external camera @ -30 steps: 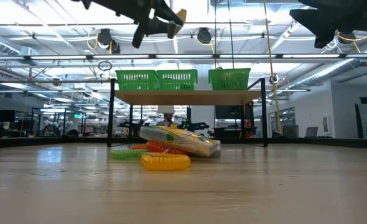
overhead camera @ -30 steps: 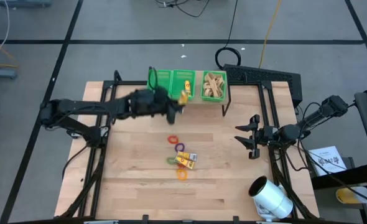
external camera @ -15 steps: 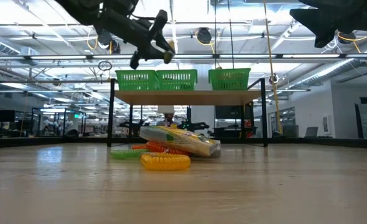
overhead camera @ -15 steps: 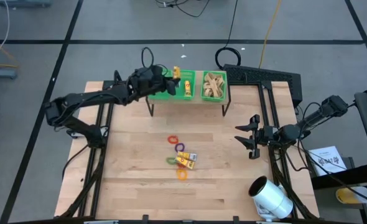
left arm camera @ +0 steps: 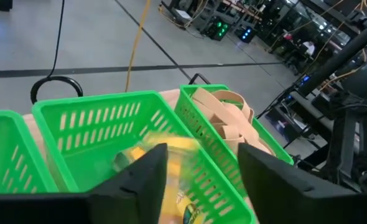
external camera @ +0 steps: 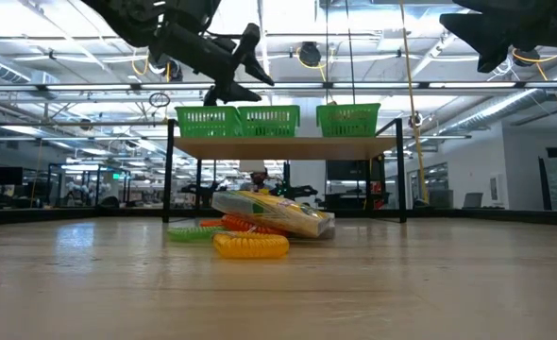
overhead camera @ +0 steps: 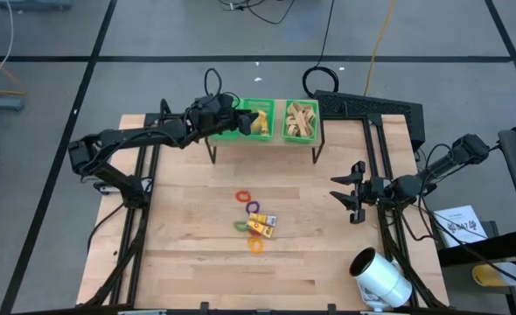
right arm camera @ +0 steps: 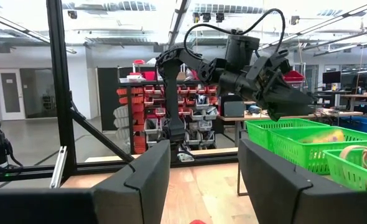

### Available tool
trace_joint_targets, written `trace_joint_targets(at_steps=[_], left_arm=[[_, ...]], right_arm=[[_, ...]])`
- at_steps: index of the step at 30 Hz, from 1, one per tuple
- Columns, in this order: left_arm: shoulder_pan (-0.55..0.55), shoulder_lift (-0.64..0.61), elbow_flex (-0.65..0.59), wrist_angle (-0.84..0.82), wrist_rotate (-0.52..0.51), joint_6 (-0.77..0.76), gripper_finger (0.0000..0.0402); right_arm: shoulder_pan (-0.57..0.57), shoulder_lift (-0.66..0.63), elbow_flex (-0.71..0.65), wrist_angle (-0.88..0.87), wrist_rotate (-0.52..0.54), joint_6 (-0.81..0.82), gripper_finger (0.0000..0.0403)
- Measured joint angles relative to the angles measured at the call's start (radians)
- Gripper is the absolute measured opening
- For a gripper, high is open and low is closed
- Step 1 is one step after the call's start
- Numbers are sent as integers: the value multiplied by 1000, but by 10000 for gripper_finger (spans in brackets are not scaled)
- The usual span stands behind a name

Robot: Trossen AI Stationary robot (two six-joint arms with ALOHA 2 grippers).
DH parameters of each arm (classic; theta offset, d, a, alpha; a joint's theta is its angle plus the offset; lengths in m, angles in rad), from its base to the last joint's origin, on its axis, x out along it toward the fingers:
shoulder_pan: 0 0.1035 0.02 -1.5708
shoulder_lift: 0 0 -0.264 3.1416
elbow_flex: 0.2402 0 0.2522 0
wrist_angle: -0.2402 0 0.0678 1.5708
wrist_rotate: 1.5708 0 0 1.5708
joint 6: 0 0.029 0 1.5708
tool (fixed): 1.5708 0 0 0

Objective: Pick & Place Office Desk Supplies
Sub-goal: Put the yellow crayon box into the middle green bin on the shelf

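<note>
Office desk supplies sit in two places: a small heap (overhead camera: 255, 225) of coloured rings and a yellow packet at the centre of the wooden surface (overhead camera: 188, 254), and others already sorted into the green baskets (overhead camera: 267, 120) at the top centre of the high view. We judge the step in hand to be a drop-off: the left end effector (overhead camera: 240, 120) hangs over the middle basket, its fingers spread apart with nothing between them, and a blurred yellow piece (left arm camera: 171, 149) shows inside that basket in the left wrist view. The neighbouring basket holds tan rubber bands (overhead camera: 300, 118). Next, we expect the left arm must pull back and reach down to the heap. The right end effector (overhead camera: 352, 192) waits at centre right, fingers apart. We can read no labels or writing.
</note>
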Motion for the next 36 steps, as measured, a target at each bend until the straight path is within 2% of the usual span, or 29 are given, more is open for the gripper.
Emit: trace_joint_targets(at_steps=[5, 10, 13, 17, 21, 24, 28, 32, 36], left_arm=[[-4, 0, 0, 7, 1, 18, 258], [-18, -17, 0, 5, 44, 73, 284], [-33, -38, 0, 9, 134, 83, 286], [-75, -63, 0, 6, 309, 89, 278], [-145, -64, 0, 3, 482, 133, 269], [-226, -54, 0, -17, 546, 190, 263], [-347, -47, -3, -130, 510, 343, 263], [-457, -41, -3, -231, 397, 488, 266], [-551, -29, -3, -283, 283, 552, 260]], right_arm=[[0, 0, 0, 0, 0, 0, 183], [0, 0, 0, 0, 0, 0, 183], [0, 0, 0, -1, 0, 0, 183], [0, 0, 0, -1, 0, 0, 183], [0, 0, 0, -1, 0, 0, 183], [0, 0, 0, -1, 0, 0, 183], [0, 0, 0, -1, 0, 0, 183], [0, 0, 0, -1, 0, 0, 183], [0, 0, 0, -2, 0, 0, 183]])
